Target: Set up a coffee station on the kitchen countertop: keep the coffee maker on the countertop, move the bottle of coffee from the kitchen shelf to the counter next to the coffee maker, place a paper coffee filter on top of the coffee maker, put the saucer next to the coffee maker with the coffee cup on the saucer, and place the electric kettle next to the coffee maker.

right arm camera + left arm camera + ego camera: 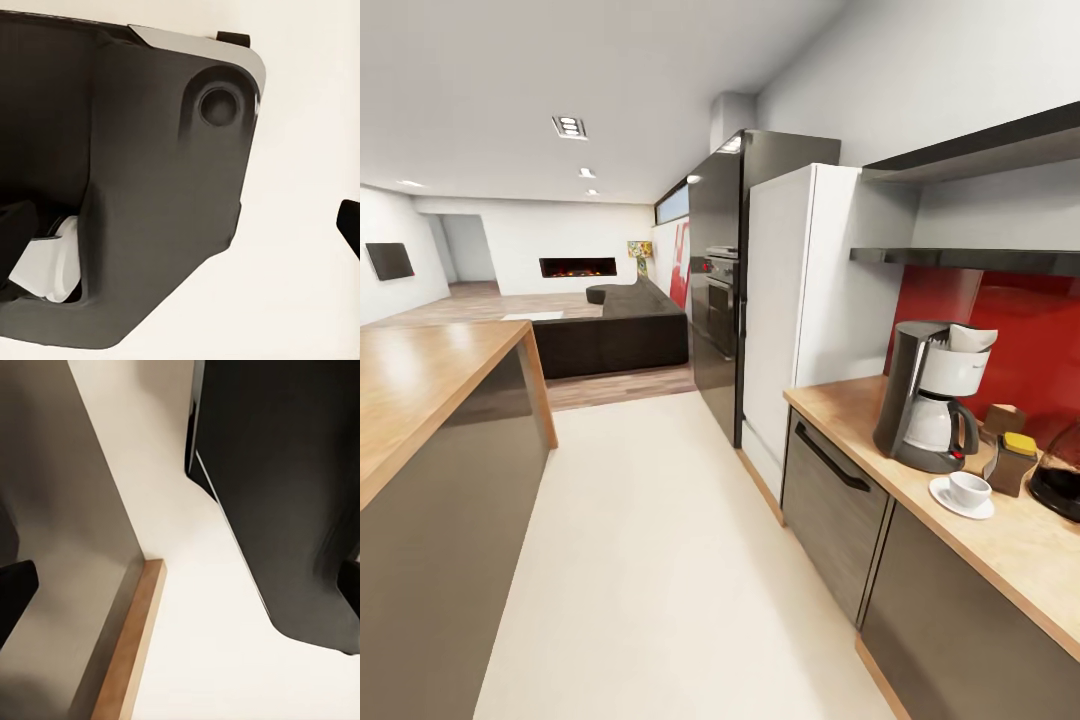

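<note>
Though the coffee maker [930, 395], filter-topped, stands at right on the kitchen counter [830, 405] beside cup [968, 488], saucer [942, 491], bottle [1013, 462] and kettle [1060, 472], a careless turn might sweep them; gripper states I cannot tell.

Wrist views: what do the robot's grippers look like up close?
Little of them shows. The left gripper has plain matte black fingers, blunt and angular, with no visible markings or cables. The right gripper has a finger of the same black with a slanted edge. The dark grey rounded shell is probably the robot's own body.
</note>
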`<state>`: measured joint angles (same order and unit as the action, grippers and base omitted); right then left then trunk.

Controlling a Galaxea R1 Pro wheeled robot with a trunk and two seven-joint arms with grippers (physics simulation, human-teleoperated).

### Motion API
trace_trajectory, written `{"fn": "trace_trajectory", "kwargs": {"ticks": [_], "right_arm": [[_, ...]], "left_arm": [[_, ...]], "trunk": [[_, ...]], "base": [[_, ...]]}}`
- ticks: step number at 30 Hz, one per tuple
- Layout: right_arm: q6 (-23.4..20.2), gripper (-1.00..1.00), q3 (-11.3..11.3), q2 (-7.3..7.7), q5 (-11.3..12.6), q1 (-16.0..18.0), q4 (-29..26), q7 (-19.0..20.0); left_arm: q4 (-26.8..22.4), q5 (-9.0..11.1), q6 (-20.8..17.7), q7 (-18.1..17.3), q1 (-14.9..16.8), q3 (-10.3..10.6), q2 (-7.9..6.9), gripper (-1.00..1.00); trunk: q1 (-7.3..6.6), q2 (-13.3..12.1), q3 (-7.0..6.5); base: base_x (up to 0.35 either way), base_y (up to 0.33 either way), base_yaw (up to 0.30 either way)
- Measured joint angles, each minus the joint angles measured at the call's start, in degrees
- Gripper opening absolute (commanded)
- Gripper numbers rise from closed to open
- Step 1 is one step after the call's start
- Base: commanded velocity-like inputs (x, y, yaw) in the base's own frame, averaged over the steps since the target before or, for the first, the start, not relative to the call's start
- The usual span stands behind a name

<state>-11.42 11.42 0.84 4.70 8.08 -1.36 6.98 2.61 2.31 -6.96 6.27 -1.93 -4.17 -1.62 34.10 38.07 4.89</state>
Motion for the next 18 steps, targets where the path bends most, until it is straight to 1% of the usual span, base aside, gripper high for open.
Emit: {"fn": "trace_trajectory", "kwargs": {"ticks": [7,15,18], "right_arm": [[0.24,1.0,0.06,0.11,-0.09,0.0,0.0,-0.05],[0.5,1.0,0.26,-0.3,-0.16,0.0,-0.06,-0.02],[0.58,1.0,0.25,-0.11,-0.16,0.0,-0.09,-0.05]], "left_arm": [[0.0,-0.06,0.12,0.0,0.01,0.0,-0.11,1.0],[-0.08,0.04,0.1,0.06,0.06,0.01,-0.14,1.0],[-0.09,-0.18,0.12,0.08,0.07,0.18,-0.15,1.0]], "trunk": [[0.0,0.0,0.0],[0.0,0.0,0.0],[0.0,0.0,0.0]], "base": [[0.0,0.0,0.0],[0.0,0.0,0.0],[0.0,0.0,0.0]]}}
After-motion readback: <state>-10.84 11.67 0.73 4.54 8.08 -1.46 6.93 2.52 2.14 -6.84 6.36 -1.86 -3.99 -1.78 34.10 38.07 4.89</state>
